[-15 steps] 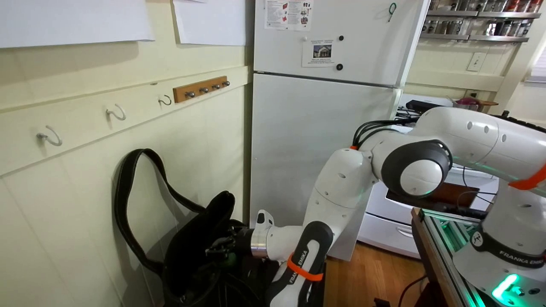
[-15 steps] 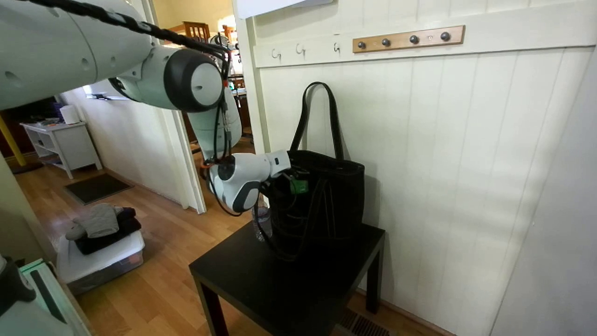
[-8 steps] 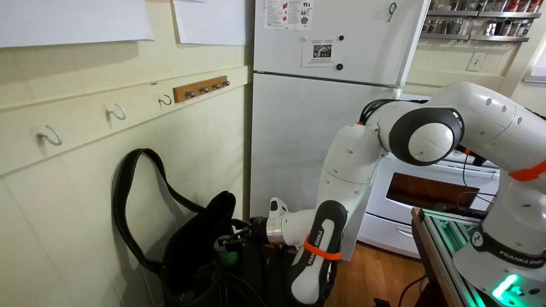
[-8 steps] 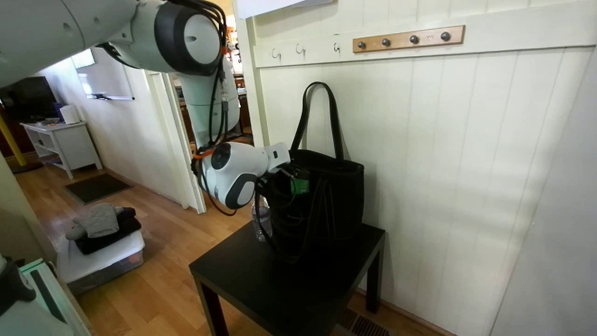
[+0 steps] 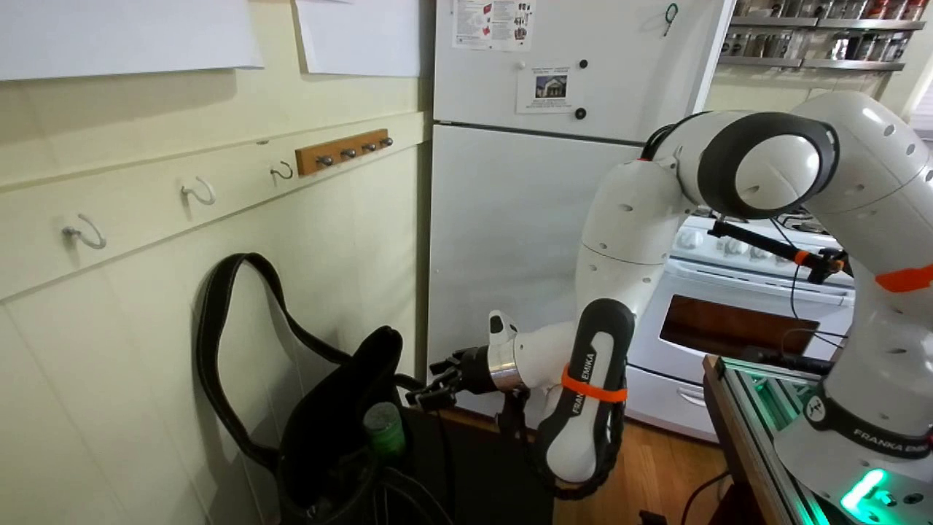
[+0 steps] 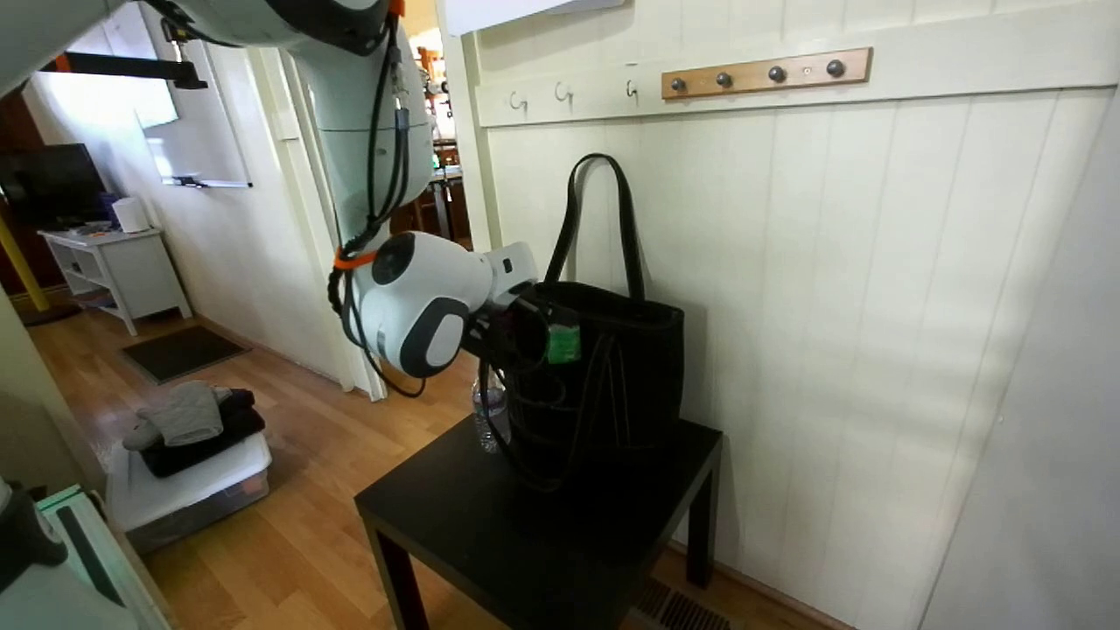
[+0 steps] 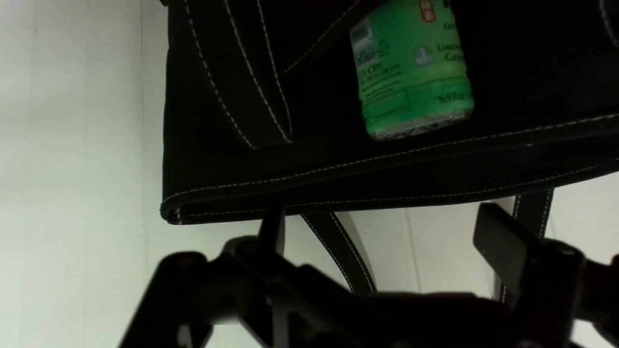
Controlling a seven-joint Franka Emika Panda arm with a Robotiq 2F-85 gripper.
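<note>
My gripper (image 5: 424,383) is open and empty. In the wrist view, which appears upside down, its fingers (image 7: 379,217) stand wide apart with only wall and a bag strap behind the gap. A black tote bag (image 5: 313,423) with white stitching stands beside it, also in an exterior view (image 6: 643,376) and the wrist view (image 7: 222,159). A bottle with a green label (image 5: 385,430) sits upright at the bag's outer side, its lower part hidden. It shows in an exterior view (image 6: 563,344) and the wrist view (image 7: 411,67). The gripper is near the bottle but apart from it.
The bag stands on a black table (image 6: 490,516) against the wall. A clear plastic bottle (image 6: 490,416) stands beside the bag. Wall hooks (image 5: 198,192) and a wooden knob rack (image 5: 342,153) are above. A white fridge (image 5: 503,240) stands behind the arm.
My gripper has drawn back from the bag and risen, moving away from the green bottle. The bottle has stayed at the bag and shows more fully now.
</note>
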